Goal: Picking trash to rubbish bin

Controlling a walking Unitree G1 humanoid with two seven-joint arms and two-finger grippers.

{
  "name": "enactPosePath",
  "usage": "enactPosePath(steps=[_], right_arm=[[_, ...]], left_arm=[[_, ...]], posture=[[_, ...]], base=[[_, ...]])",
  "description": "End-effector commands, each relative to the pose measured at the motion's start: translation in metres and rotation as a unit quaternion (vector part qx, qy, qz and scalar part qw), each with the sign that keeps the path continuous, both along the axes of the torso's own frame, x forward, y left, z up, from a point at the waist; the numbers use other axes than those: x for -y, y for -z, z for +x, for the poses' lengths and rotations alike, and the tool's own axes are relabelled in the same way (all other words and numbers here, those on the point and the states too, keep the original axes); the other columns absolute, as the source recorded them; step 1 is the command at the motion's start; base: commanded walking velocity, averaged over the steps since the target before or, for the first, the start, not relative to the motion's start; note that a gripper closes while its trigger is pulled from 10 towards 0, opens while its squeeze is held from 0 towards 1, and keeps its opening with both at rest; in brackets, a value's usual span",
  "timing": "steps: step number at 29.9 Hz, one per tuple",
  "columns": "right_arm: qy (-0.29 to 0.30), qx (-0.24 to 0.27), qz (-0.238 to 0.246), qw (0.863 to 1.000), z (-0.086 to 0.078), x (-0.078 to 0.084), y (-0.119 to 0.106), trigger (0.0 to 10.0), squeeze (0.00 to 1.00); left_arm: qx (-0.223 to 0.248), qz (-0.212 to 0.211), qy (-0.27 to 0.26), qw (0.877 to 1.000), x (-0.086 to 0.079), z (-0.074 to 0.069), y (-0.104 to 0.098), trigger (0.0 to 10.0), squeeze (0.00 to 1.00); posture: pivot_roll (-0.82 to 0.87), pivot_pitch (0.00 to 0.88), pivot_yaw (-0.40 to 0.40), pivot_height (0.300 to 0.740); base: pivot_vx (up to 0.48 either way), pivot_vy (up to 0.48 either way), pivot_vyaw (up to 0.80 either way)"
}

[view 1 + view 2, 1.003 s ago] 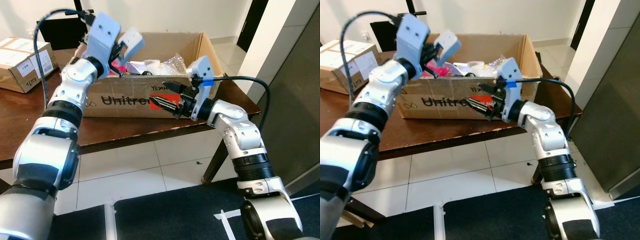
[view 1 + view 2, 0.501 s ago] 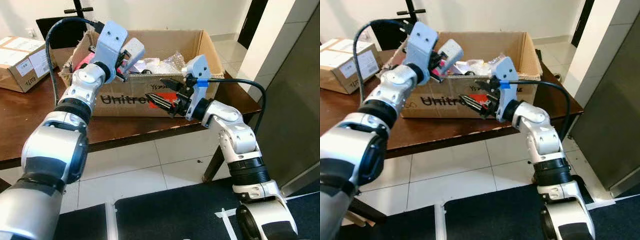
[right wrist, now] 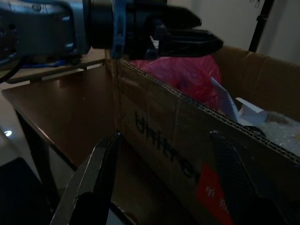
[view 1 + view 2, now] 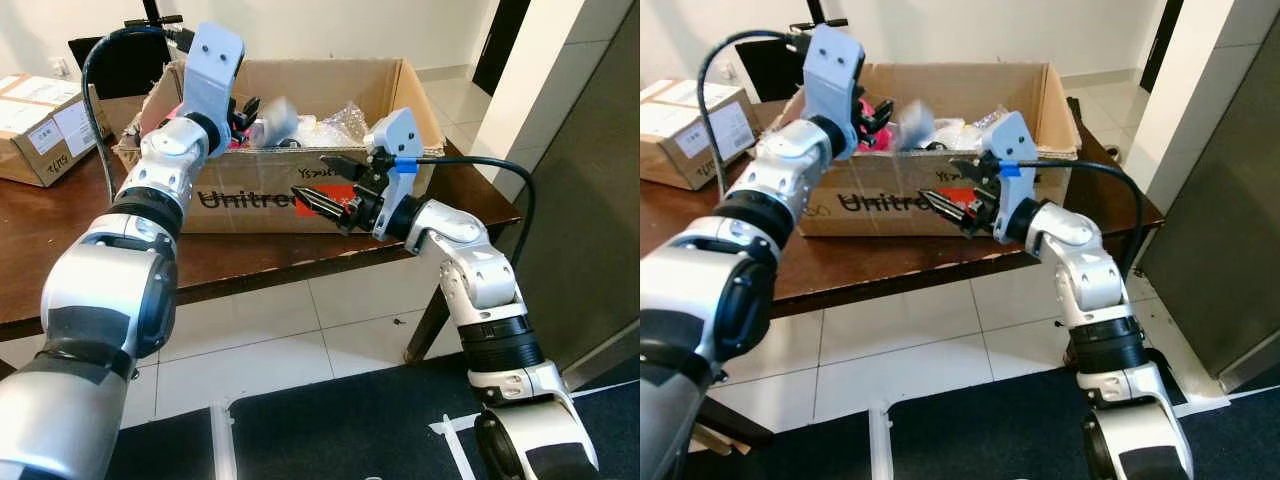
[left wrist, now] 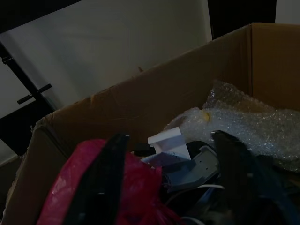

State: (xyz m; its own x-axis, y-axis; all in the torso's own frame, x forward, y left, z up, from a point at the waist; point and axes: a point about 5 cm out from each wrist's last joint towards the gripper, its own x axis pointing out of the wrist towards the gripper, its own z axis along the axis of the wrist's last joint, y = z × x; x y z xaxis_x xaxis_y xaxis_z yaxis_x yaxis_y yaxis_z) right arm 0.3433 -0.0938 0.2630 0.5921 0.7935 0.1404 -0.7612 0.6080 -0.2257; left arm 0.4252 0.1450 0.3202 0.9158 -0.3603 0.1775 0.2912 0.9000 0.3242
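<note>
Trash: a blurred grey-white piece (image 4: 272, 122) sits in the air just above the near-left part of the box (image 4: 300, 195), apart from the fingers beside it; its shape cannot be made out.

Box: open brown cardboard carton with black "Unitree" lettering and a red mark on its near wall, standing on the table (image 4: 60, 245). It serves as the bin. Contents: a pink bag (image 5: 89, 187) at the left end, bubble wrap (image 5: 253, 126) toward the right, a white folded scrap (image 5: 168, 143) and dark items between them.

Left gripper (image 4: 243, 112): raised over the box's left near rim, fingers parted and empty, pointing into the box above the pink bag.

Right gripper (image 4: 325, 182): held in front of the box's near wall, close to the red mark, fingers spread apart with nothing between them. A black cable (image 4: 500, 165) runs from its wrist.

Table: dark brown wood; its near edge is chipped under the right gripper.

Small box (image 4: 45, 125): taped carton with white labels, far left on the table, close beside the big one.

Floor (image 4: 300, 340): pale tiles under the table, a dark mat (image 4: 340, 430) nearer the robot.
</note>
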Motion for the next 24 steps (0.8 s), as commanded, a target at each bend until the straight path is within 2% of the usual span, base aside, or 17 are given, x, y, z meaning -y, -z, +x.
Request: enactPosePath(steps=[1,2,6,10,11,12,13,14,15,16,17,19,20,22,23,24], right_arm=[[-0.008,0.001,-0.004,1.0,-0.003,-0.002,0.0,10.0,0.0],[-0.009,0.0,-0.007,1.0,-0.003,-0.003,0.001,10.0,0.0],[-0.012,0.0,-0.012,1.0,-0.003,-0.003,0.002,10.0,0.0],[-0.012,0.0,-0.013,1.0,-0.003,-0.003,0.001,10.0,0.0],[-0.012,0.001,-0.012,1.0,-0.003,-0.003,0.0,10.0,0.0],[-0.012,0.001,-0.012,1.0,-0.003,-0.003,0.0,10.0,0.0],[-0.012,0.002,-0.009,1.0,-0.002,-0.003,-0.002,10.0,0.0],[-0.013,0.002,0.001,1.0,-0.003,-0.002,-0.004,10.0,0.0],[-0.013,0.002,0.001,1.0,-0.003,-0.002,-0.004,10.0,0.0],[-0.018,0.0,0.014,1.0,-0.004,0.001,-0.007,10.0,0.0],[-0.018,0.0,0.014,1.0,-0.004,0.001,-0.007,10.0,0.0],[-0.024,-0.002,0.014,1.0,-0.005,0.003,-0.007,10.0,0.0],[-0.024,-0.002,0.014,1.0,-0.005,0.003,-0.007,10.0,0.0],[-0.054,-0.012,-0.004,0.998,-0.011,0.005,0.0,10.0,0.0],[-0.054,-0.012,-0.004,0.998,-0.011,0.005,0.0,10.0,0.0],[-0.073,-0.017,-0.01,0.997,-0.015,0.005,0.003,10.0,0.0]], left_arm=[[-0.007,-0.001,0.0,1.0,-0.002,0.0,-0.002,10.0,1.0],[-0.021,0.011,-0.008,1.0,-0.004,0.001,0.002,10.0,0.0],[-0.049,0.036,-0.019,0.998,-0.008,0.002,0.011,10.0,0.0],[-0.056,0.025,-0.01,0.998,-0.008,0.002,0.011,10.0,0.0],[-0.053,-0.009,0.018,0.998,-0.007,0.001,0.005,10.0,0.0],[-0.053,-0.009,0.018,0.998,-0.007,0.001,0.005,10.0,0.0],[-0.044,-0.047,0.054,0.996,-0.005,-0.001,-0.003,10.0,0.0],[-0.033,-0.105,0.102,0.989,-0.004,-0.004,-0.014,10.0,0.0],[-0.033,-0.105,0.102,0.989,-0.004,-0.004,-0.014,10.0,0.0],[-0.016,-0.189,0.195,0.962,-0.005,-0.011,-0.033,10.0,0.0],[-0.016,-0.189,0.195,0.962,-0.005,-0.011,-0.033,10.0,0.0],[-0.013,-0.216,0.262,0.94,-0.005,-0.016,-0.039,10.0,0.0],[-0.013,-0.216,0.262,0.94,-0.005,-0.016,-0.039,10.0,0.0],[-0.036,-0.16,0.357,0.92,-0.003,-0.025,-0.03,10.0,0.0],[-0.036,-0.16,0.357,0.92,-0.003,-0.025,-0.03,10.0,0.0],[-0.054,-0.131,0.395,0.908,-0.004,-0.029,-0.021,10.0,0.0]], posture=[[-0.1,0.123,0.045,0.74],[-0.1,0.123,0.043,0.74],[-0.1,0.123,0.042,0.74],[-0.1,0.124,0.039,0.74],[-0.1,0.124,0.039,0.74],[-0.1,0.124,0.039,0.74],[-0.1,0.124,0.039,0.74],[-0.1,0.124,0.041,0.74],[-0.1,0.124,0.041,0.74],[-0.1,0.121,0.042,0.74],[-0.1,0.121,0.042,0.74],[-0.1,0.119,0.04,0.74],[-0.1,0.119,0.04,0.74],[-0.1,0.116,0.035,0.74],[-0.1,0.116,0.035,0.74],[-0.1,0.116,0.035,0.74]], base=[[0.0,0.0,0.0],[0.0,0.0,0.0],[0.0,0.0,0.0],[0.0,0.0,0.0],[0.0,0.0,0.0],[0.0,0.0,0.0],[0.0,0.0,0.0],[0.0,0.0,0.0],[0.0,0.0,0.0],[0.0,0.0,0.0],[0.0,0.0,0.0],[0.0,0.0,0.0],[0.0,0.0,0.0],[0.0,0.0,0.0],[0.0,0.0,0.0],[0.0,0.0,0.0]])
